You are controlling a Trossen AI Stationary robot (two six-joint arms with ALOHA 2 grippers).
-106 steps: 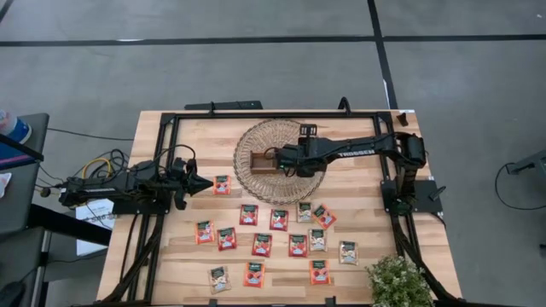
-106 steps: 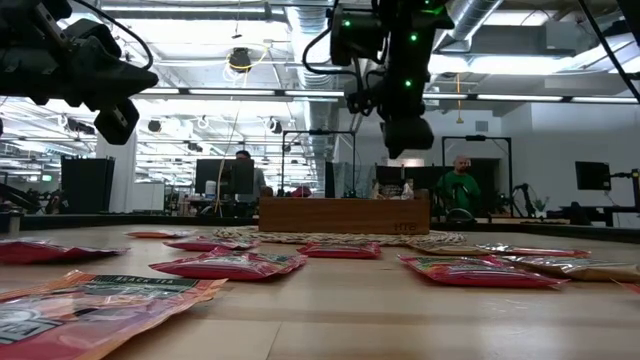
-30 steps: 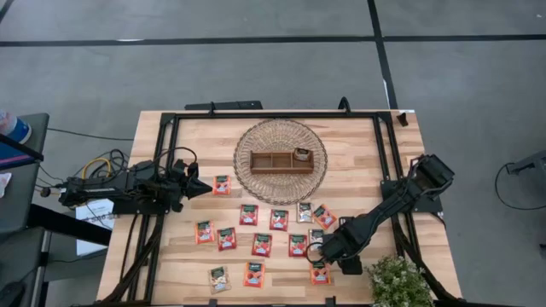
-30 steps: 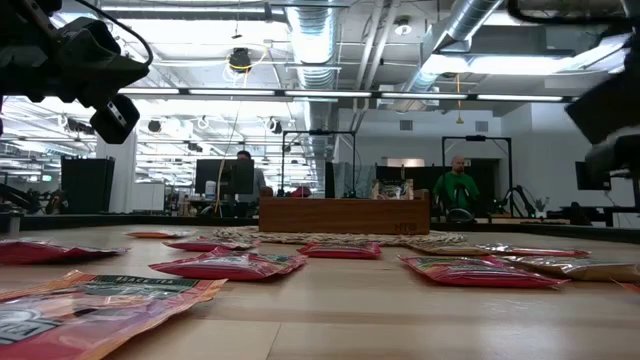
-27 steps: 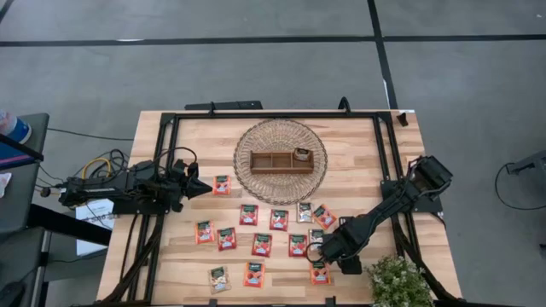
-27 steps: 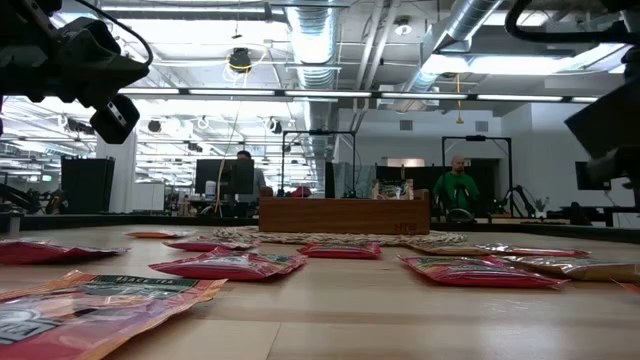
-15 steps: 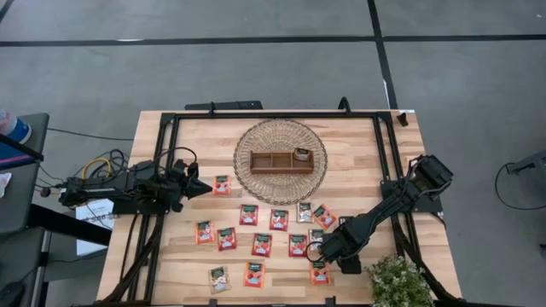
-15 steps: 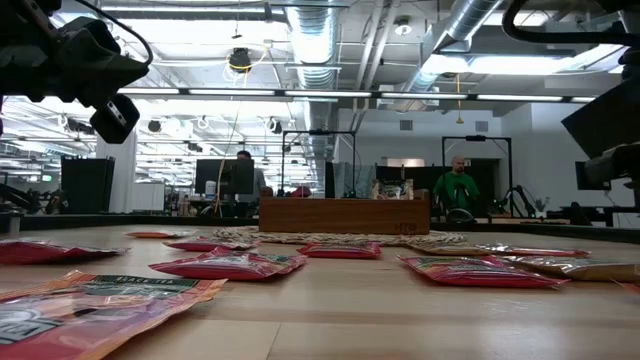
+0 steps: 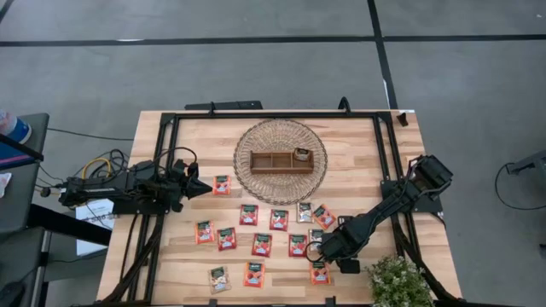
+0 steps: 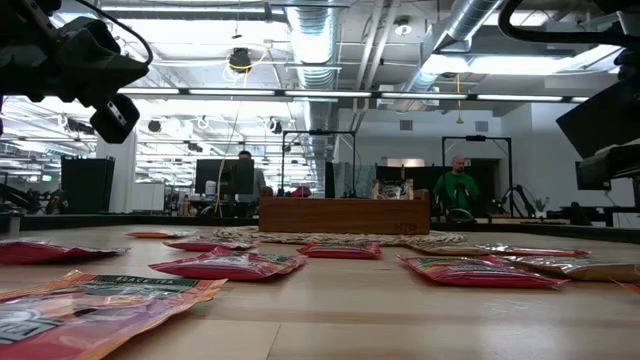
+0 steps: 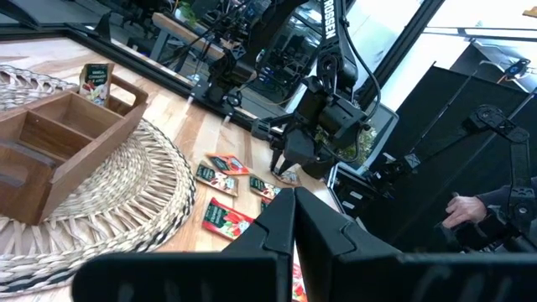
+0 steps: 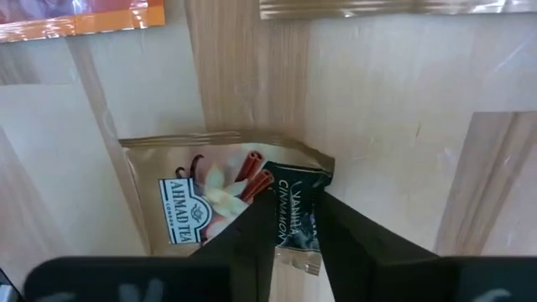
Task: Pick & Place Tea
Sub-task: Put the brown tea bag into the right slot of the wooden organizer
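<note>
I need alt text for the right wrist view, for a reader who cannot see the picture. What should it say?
The right gripper closes its two dark fingers on the lifted edge of a pale beige tea sachet lying on the wooden table. Edges of two more sachets, one of them orange, show beyond it.

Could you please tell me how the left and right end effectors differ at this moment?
The left end effector is shut and empty, waiting beside the woven mat; the right end effector is down among the tea sachets, fingers pinching a beige vanilla sachet. Both are dark two-finger types.
</note>
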